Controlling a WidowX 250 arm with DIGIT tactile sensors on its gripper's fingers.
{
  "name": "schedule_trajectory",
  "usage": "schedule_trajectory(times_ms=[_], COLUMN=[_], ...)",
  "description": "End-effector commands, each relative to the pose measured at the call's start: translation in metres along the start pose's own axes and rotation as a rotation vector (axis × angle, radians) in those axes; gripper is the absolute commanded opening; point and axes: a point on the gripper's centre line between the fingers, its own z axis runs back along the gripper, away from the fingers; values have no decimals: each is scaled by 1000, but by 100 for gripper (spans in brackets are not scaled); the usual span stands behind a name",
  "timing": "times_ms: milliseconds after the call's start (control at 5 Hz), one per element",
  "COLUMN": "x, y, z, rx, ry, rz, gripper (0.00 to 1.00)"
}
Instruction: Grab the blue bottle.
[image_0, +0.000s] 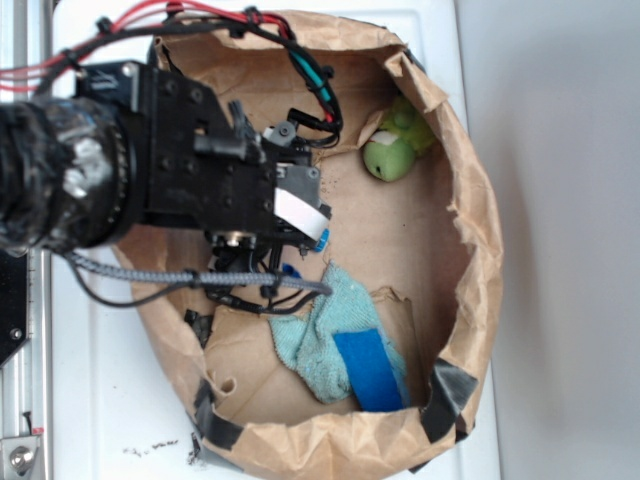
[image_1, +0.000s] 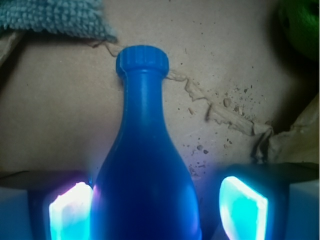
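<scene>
The blue bottle (image_1: 145, 165) lies on the brown paper floor, its capped neck pointing away from me in the wrist view. My gripper (image_1: 157, 210) is open and straddles the bottle's wide body. The left pad (image_1: 70, 210) sits against the bottle's side, and the right pad (image_1: 242, 207) stands a short gap away from it. In the exterior view my gripper (image_0: 262, 270) reaches down inside the paper bag. It hides nearly all of the bottle, and only a small blue bit (image_0: 290, 270) shows beneath it.
The brown paper bag (image_0: 480, 260) walls in the work area. A teal cloth (image_0: 320, 335) with a flat blue patch (image_0: 368, 370) lies close below the gripper; it also shows in the wrist view (image_1: 55, 17). A green plush toy (image_0: 395, 150) sits at the bag's far corner.
</scene>
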Motion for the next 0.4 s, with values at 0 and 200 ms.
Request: schedule_trajectory(times_ms=[0, 200], x=[14, 20], y=[3, 20], z=[12, 38], rx=[-37, -91], ry=[-43, -65], rz=[74, 137], gripper=[0, 0])
